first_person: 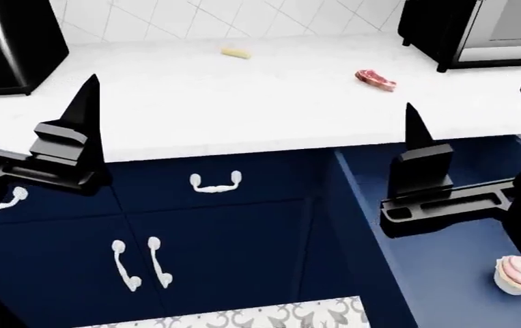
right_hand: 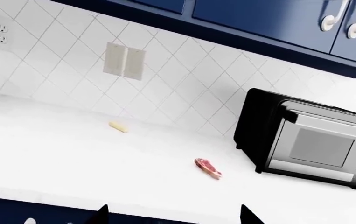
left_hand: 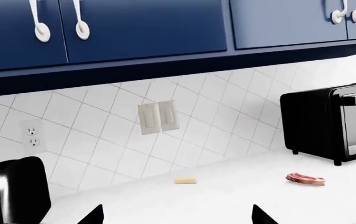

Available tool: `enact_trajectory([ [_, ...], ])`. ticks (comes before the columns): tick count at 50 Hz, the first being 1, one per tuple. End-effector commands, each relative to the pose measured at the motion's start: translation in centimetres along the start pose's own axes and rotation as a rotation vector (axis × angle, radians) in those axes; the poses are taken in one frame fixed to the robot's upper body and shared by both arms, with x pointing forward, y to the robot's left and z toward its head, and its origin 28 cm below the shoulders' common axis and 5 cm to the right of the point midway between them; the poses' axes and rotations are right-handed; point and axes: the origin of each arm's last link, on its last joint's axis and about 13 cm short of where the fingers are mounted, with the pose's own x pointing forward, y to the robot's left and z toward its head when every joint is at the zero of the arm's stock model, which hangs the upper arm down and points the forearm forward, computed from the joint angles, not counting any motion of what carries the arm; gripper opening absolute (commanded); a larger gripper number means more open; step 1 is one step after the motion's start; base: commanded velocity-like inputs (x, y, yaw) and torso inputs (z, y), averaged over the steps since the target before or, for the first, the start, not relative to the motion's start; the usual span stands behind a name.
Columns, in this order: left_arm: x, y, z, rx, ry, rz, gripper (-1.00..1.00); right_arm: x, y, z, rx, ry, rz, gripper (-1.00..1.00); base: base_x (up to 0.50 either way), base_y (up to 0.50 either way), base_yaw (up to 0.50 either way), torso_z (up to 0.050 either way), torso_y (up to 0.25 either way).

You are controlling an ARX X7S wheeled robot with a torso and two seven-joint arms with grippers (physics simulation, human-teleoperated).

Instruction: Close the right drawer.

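The right drawer (first_person: 442, 253) stands pulled out below the white counter at the lower right of the head view. Its navy-blue box interior shows; its front and handle are out of view. My right gripper (first_person: 474, 102) (right_hand: 174, 215) hovers over the drawer's inner part, just in front of the counter edge, open with nothing between its fingers. My left gripper (left_hand: 178, 216) is open too and empty. One of its fingers (first_person: 88, 102) points up in front of the counter's left part, far from the drawer.
A pink cupcake (first_person: 518, 273) sits inside the open drawer. On the counter (first_person: 242, 102) lie a raw steak (first_person: 376, 78) and a pale yellow stick (first_person: 235, 52), with a black toaster oven (first_person: 479, 27) at the right and a black appliance (first_person: 5, 41) at the left. A closed middle drawer (first_person: 216, 182) sits above cabinet doors (first_person: 205, 266).
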Motion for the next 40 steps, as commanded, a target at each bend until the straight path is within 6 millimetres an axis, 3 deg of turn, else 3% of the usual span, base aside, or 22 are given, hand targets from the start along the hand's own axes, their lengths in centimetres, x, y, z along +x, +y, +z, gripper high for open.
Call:
enact_trajectory([
  [1,0.03,0.06,0.14,0.001,-0.001,0.002,1.00,-0.14,-0.13,-0.17,0.014,0.011,-0.012,1.00,-0.04,0.00,-0.50,0.000,0.000],
  [40,0.13,0.13,-0.13,0.000,0.010,0.007,1.00,-0.29,-0.33,-0.41,0.021,0.015,-0.025,1.00,-0.04,0.01,-0.50,0.000,0.000],
])
